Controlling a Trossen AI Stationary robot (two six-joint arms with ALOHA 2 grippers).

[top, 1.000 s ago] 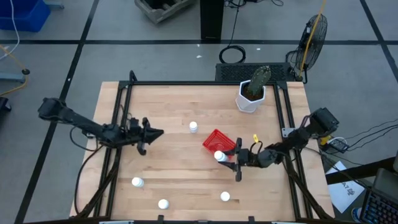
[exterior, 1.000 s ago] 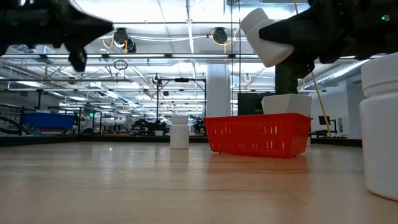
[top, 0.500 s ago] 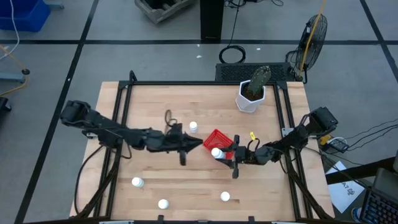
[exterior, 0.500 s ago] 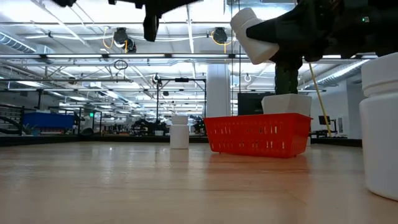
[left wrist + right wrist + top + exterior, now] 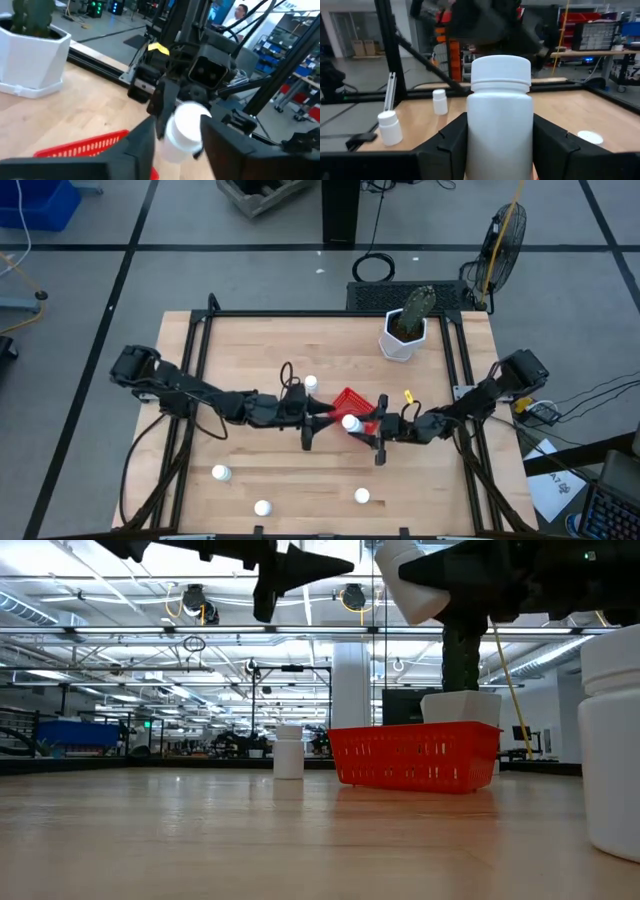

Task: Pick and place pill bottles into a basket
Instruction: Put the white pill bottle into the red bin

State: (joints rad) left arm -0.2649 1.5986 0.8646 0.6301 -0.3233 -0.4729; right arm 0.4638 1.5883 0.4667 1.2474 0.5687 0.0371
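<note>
Three pill bottles (image 5: 262, 507) stand along the near desk (image 5: 260, 360) edge. Mid-desk, the right gripper (image 5: 362, 426) has its fingers clamped on a pill bottle (image 5: 349, 423) above the red basket (image 5: 350, 401). Facing it, the left gripper (image 5: 322, 416) has its fingers apart. A fifth bottle (image 5: 311, 383) stands just left of the basket.

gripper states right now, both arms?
Left gripper: open, empty, facing the held bottle.
Right gripper: closed on a pill bottle above the basket.
</note>
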